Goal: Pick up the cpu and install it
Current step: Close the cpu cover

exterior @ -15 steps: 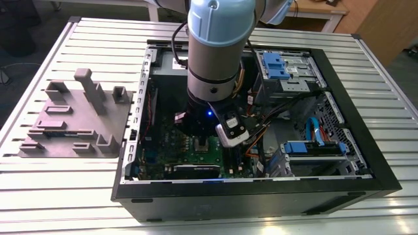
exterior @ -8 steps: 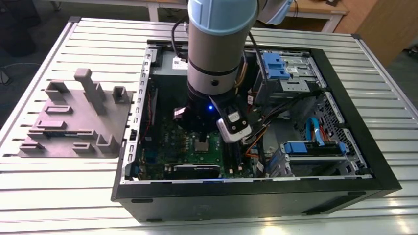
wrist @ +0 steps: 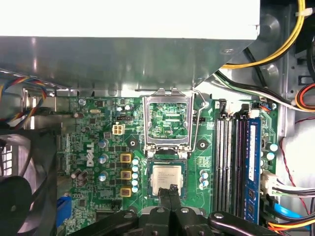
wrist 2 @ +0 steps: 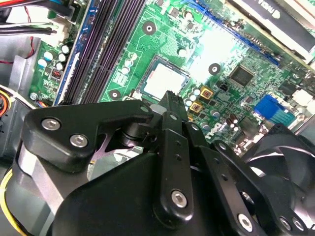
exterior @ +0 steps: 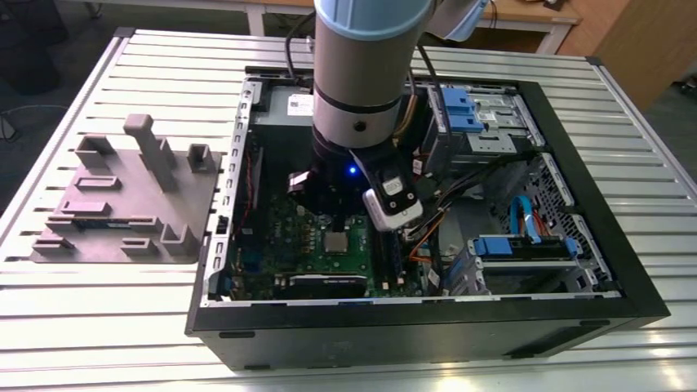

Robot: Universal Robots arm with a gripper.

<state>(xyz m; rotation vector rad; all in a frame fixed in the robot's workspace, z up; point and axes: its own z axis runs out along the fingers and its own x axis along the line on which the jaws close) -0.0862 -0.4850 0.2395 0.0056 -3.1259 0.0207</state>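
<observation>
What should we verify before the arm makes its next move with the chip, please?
1. Small square silver-topped cpu lies inside the socket on the green motherboard: ok.
2. cpu seated fully flat: cannot tell.
3. Hinged metal retaining frame closed over the cpu: not ok, it stands open.
4. Black hand empty, tips together: ok.
5. Hand tips clear of the cpu's top: cannot tell.
6. Yellow cables away from the socket: ok.
</observation>
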